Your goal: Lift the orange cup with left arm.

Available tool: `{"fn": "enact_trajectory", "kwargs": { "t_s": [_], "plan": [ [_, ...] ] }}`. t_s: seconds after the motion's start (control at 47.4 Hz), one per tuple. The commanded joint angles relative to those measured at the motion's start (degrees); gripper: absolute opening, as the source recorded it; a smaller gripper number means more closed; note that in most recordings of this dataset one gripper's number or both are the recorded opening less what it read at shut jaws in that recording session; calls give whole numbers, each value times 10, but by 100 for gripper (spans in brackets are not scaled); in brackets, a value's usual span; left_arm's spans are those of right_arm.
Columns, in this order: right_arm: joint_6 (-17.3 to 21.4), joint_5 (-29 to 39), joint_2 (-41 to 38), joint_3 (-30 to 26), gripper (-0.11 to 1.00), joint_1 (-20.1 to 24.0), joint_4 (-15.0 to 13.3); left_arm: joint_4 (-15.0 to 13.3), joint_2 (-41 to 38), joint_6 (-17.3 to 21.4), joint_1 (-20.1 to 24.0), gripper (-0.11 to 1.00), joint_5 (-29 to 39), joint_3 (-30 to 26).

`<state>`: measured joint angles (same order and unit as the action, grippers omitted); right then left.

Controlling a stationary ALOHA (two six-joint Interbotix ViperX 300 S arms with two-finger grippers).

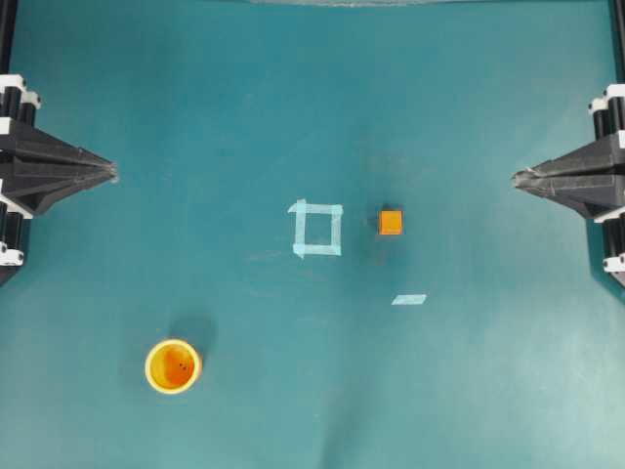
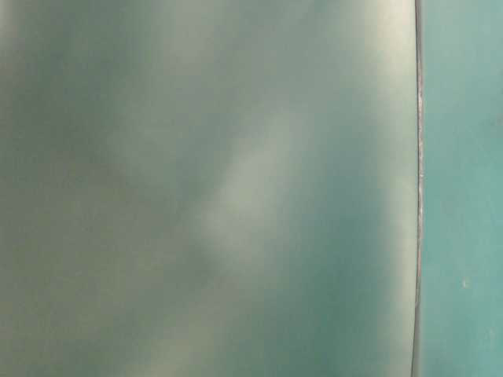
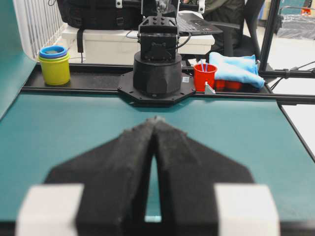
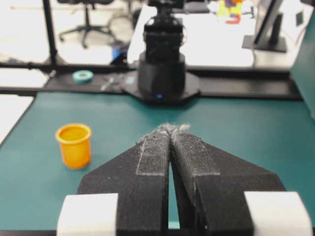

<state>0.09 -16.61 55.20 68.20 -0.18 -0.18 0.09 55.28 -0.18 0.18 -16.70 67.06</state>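
The orange cup [image 1: 173, 365] stands upright on the teal table at the front left of the overhead view, open end up. It also shows in the right wrist view [image 4: 74, 145], left of the fingers. My left gripper [image 1: 110, 174] is shut and empty at the left edge, well behind the cup. Its fingertips meet in the left wrist view [image 3: 155, 120], where the cup is out of view. My right gripper [image 1: 518, 178] is shut and empty at the right edge, its tips together in the right wrist view [image 4: 171, 129].
A small orange cube [image 1: 391, 222] sits right of a pale tape square [image 1: 317, 229] at mid-table. A tape strip [image 1: 409, 299] lies in front of it. Stacked cups [image 3: 54, 63] and a red cup [image 3: 204, 76] stand beyond the table. The table-level view is a blur.
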Motion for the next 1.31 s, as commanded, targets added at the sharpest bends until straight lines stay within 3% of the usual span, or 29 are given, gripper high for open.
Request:
{"fn": "enact_trajectory", "kwargs": {
  "t_s": [0.0,0.295,0.886,1.287],
  "plan": [
    [-3,0,-6,-22,-1,-1,0,6,-3,4,0,-1,44,-7],
    [-5,91,-47,-62,0,-1,-1,6,0,-3,-9,0,134,-8],
    [-5,92,-61,-74,0,-1,-5,6,-12,-6,-129,1,200,-7],
    [-5,97,-60,-75,0,-1,-5,5,-40,-47,-141,31,216,-4]
  ]
}}
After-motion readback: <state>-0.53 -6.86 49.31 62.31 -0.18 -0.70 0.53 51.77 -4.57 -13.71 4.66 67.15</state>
